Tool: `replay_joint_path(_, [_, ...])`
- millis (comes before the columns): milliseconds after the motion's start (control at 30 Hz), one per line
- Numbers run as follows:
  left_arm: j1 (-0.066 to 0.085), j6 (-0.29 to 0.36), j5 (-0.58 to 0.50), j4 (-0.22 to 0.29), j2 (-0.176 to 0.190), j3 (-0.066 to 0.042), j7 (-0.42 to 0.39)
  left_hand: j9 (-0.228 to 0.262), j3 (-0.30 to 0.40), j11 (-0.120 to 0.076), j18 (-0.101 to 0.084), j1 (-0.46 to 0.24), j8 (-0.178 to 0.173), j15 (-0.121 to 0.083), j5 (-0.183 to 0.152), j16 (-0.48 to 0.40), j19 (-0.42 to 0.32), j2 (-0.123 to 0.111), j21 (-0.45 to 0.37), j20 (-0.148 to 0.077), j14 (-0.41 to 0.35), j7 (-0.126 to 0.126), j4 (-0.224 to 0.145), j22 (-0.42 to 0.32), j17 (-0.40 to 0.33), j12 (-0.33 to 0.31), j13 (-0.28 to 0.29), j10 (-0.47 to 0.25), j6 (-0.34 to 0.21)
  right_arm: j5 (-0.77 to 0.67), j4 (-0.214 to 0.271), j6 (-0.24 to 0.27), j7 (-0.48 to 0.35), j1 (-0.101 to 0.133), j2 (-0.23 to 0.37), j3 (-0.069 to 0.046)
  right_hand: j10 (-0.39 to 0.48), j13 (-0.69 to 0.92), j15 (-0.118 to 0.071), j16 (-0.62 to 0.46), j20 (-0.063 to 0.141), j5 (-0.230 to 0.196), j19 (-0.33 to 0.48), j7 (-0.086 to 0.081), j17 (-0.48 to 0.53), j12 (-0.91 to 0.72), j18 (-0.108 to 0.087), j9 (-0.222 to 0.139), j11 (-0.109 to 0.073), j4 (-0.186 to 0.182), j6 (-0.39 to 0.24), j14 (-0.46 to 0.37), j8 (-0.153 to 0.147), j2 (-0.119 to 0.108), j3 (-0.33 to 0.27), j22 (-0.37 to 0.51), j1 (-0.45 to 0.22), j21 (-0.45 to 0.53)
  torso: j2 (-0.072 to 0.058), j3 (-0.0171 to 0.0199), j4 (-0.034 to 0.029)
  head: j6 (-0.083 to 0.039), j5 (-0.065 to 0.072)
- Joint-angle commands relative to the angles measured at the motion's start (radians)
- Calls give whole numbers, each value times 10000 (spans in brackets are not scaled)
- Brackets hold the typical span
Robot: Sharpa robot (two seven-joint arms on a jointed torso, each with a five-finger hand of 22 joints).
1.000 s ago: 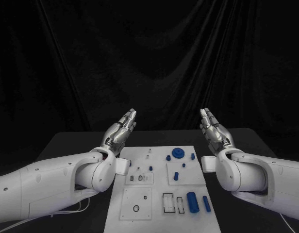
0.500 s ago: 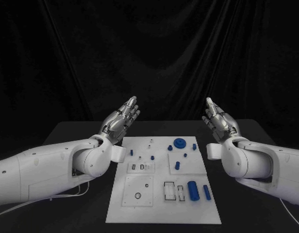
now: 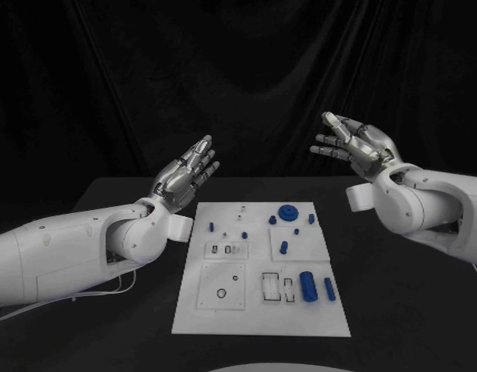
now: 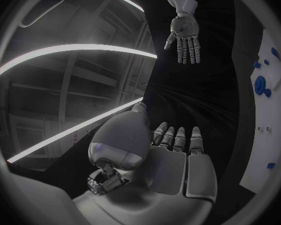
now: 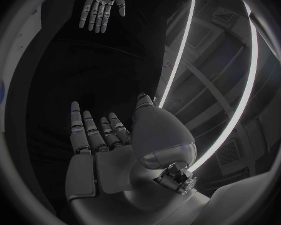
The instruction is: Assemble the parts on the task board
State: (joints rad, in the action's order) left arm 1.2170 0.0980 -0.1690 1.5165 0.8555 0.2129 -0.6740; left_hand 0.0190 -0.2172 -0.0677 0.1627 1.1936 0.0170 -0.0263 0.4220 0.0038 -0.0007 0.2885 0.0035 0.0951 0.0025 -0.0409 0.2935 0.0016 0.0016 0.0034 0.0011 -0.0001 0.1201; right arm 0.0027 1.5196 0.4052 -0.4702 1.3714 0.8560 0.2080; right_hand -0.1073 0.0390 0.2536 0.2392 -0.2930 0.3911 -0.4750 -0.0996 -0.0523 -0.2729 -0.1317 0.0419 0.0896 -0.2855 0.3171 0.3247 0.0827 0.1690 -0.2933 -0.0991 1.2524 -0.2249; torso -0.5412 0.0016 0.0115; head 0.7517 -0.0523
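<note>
On the black table (image 3: 116,194), before dark curtains (image 3: 238,77), lies the task board (image 3: 255,314).

Both arms reach forward, raised; left hand (image 3: 186,175) is held up, fingers straight and slightly apart, holding nothing; right hand (image 3: 356,146) is higher, fingers apart and slightly bent, empty.

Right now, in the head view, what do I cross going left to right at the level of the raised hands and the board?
left hand → task board with its blue parts, among them the round blue part at its far end → right hand. Both hands are raised above the table, fingers apart, holding nothing.
</note>
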Motion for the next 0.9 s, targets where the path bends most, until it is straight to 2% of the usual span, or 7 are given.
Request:
replay_joint_path(33, [35,-333,74,72,82,-12,-835,14,71,-13,160,114,38,106,64,-38,7,-19,-35,123,-25,8,-16,-16,-16,-34,-11,1,102,-1504,-188,-1096,1974,221,-8,-6,-254,27,86,647,12,59,-1053,-90,-114,-268,229,17,115,19,174,1204,47,-33,74,-112,245,-366,-4,-3,1,151,-37])
replay_joint_path(167, [37,-345,819,132,280,-13,-917,16,79,12,162,169,39,193,106,-38,7,-24,-35,207,-25,22,-11,-16,-16,-34,-11,1,121,-2606,-676,-1645,3171,584,-266,-6,-1217,136,-179,1263,84,208,-2364,-39,-185,-1200,33,54,678,272,581,2983,112,-202,148,-105,878,-610,-41,-36,-45,297,-85])
replay_joint_path(300, [38,-419,1293,161,377,-13,-963,22,94,41,163,277,47,284,137,-38,7,-37,-35,303,-25,52,-15,-16,-16,-34,-11,1,173,-4727,-1014,-1818,3742,778,-476,-6,-3085,248,-882,1790,237,-22,-4137,-256,-363,-2398,-513,146,999,705,1565,4923,351,-331,186,-220,1366,-1079,-97,-85,-78,350,-114])
replay_joint_path(333, [38,-430,1342,177,397,-13,-965,23,96,42,164,310,48,314,141,-38,7,-41,-35,330,-25,54,-15,-16,-16,-34,-11,1,183,-5229,-1053,-1836,3816,811,-505,-6,-3929,286,-1267,2397,662,-67,-5321,-359,-627,-2620,-557,275,992,1067,2593,6442,651,-351,318,-419,1792,-1584,-124,-108,-94,368,-118])
replay_joint_path(367, [39,-439,1396,204,424,-13,-965,21,93,45,163,356,45,395,147,-38,7,-40,-35,396,-25,57,-8,-16,-16,-34,-11,1,182,-5968,-1084,-1863,3921,854,-535,-6,-4709,275,-1729,3070,1161,-764,-6544,-517,-922,-2710,-491,433,722,1138,3793,7925,997,-352,337,-686,1842,-2198,-127,-111,-96,406,-133])
replay_joint_path(533, [43,-475,1564,397,648,-13,-997,26,84,58,161,418,49,496,175,-38,7,-49,-35,465,-25,61,-9,-16,-16,-34,-11,1,219,-10560,-1140,-2144,4458,1012,-778,-6,-5689,219,-2484,4203,1843,-1325,-8227,-271,-1624,-2065,-508,404,277,1697,4244,9868,907,-613,770,-1390,2426,-3473,-264,-173,-130,443,-196])
replay_joint_path(900, [176,-370,1633,766,968,-14,-1511,65,72,189,169,825,89,629,443,-38,7,-78,-35,591,-25,154,-9,-16,-16,-27,-4,21,654,-17090,-831,-2922,4912,1084,-988,-7,-7086,255,-3011,7072,2337,-1991,-8427,752,-4303,-217,-178,521,-342,1818,5161,10562,528,-1668,2186,-5690,2093,-7578,-512,-133,-237,522,66])
